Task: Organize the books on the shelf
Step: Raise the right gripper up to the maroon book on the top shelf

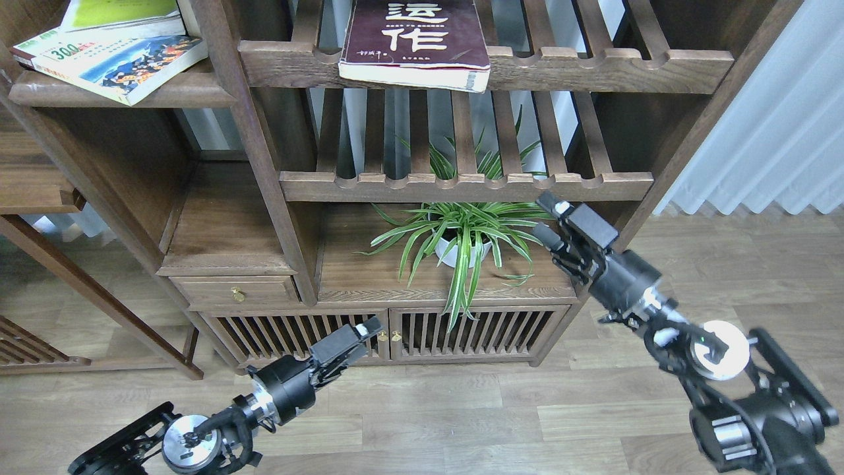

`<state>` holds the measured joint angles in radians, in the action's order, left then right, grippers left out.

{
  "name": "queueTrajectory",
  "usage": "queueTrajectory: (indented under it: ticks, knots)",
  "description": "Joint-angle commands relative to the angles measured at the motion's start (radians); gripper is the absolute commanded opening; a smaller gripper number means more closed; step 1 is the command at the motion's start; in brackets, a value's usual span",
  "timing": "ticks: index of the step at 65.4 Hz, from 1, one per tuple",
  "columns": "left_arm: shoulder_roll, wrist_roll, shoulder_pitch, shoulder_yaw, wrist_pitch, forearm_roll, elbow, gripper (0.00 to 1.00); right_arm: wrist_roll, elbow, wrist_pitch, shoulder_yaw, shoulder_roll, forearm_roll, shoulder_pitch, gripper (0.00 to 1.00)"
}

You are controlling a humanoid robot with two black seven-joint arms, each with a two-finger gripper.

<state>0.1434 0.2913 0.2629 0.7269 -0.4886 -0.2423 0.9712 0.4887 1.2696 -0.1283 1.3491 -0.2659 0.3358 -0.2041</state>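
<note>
Down at about 7 o'clock, nearest of all, the left gripper reaches up over the plank floor toward the slatted cabinet doors at the foot of the bookcase. Its fingers lie pressed together, clenched on nothing. Over at 4 o'clock the right gripper is raised higher, just beside the right-hand leaves of a potted spider plant. Its two fingers stand a little apart, released, with nothing between them.

Further back, the plant sits in its white pot on the flat top of the low cabinet, near the centre of the view, with a small drawer with a brass knob off toward 8 o'clock. Above the plant runs a slatted shelf with a scalloped front rail, bare where it shows.

Further still, at 12 o'clock, the maroon book with big white characters lies flat, cover up, on the upper slatted shelf, its lower edge hanging over the scalloped front rail. At 10 o'clock, on the solid dark-brown shelf in the left bay, the cream book marked "300" lies flat and skewed, one corner jutting past the front edge. The yellow-green book rests on top of it, towards the back. Pale curtains hang at 2 o'clock, beyond the bookcase.
</note>
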Motion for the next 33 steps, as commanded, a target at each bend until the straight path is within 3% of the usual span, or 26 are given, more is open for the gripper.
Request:
queueTrajectory:
  ticks: [1,33]
  knots:
    - [0.010,0.000,-0.005,0.002,0.000,0.000,0.000,1.00,0.000,0.047,0.094,0.001,0.000,0.002,-0.041,0.98]
    - [0.009,0.000,-0.007,0.013,0.000,0.000,-0.028,1.00,-0.005,0.186,0.317,0.031,-0.038,0.011,-0.176,0.98]
